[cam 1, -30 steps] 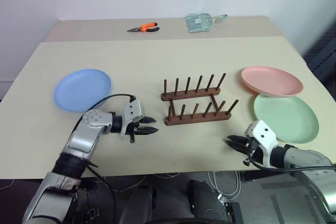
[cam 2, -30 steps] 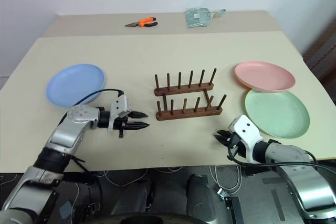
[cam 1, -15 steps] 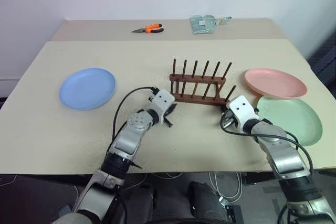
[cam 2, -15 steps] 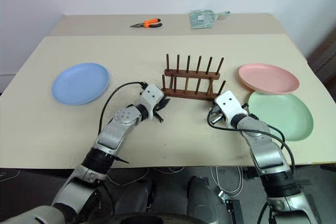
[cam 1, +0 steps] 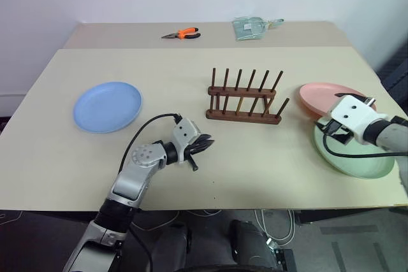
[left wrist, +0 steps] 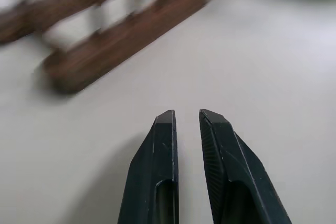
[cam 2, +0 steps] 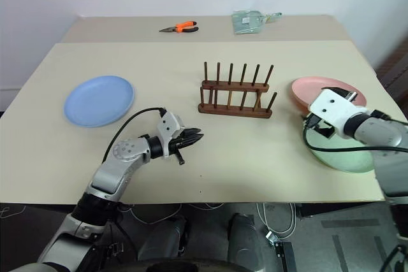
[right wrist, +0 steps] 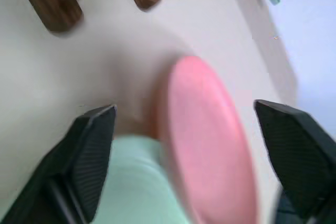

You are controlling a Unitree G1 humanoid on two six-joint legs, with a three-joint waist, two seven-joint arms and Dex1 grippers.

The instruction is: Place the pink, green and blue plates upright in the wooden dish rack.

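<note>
White wall stands behind a beige desk (cam 1: 255,164), with a second desk butted against its far edge. The rack (cam 1: 245,101) sits near the middle of the near desk, empty. The pink plate (cam 1: 319,93) and green plate (cam 1: 357,167) lie flat at the right edge, the pink one overlapping the green one's far rim; the blue plate (cam 1: 107,106) lies flat well apart on the left.

The right pincer (right wrist: 191,145) hangs with its fingers spread wide, straddling the pink plate's near rim and holding nothing. The left pincer (left wrist: 186,124) hovers low over bare desk just in front of the rack, its fingers nearly together and empty.

The step in hand looks like picking up the pink plate. To do it well, the right pincer should come down so one finger slides under the raised rim and the other lands on the inner face, then close firmly before lifting. The plate is shallow and smooth, so a grip too near the edge could let it swing or slip. It should lift clear of the green plate without dragging it.

Count: three plates, one each of pink, green and blue; one rack with two rows of six pegs; one pair of orange-handled pliers (cam 1: 181,34) and one clear packet (cam 1: 250,27) on the far desk.
</note>
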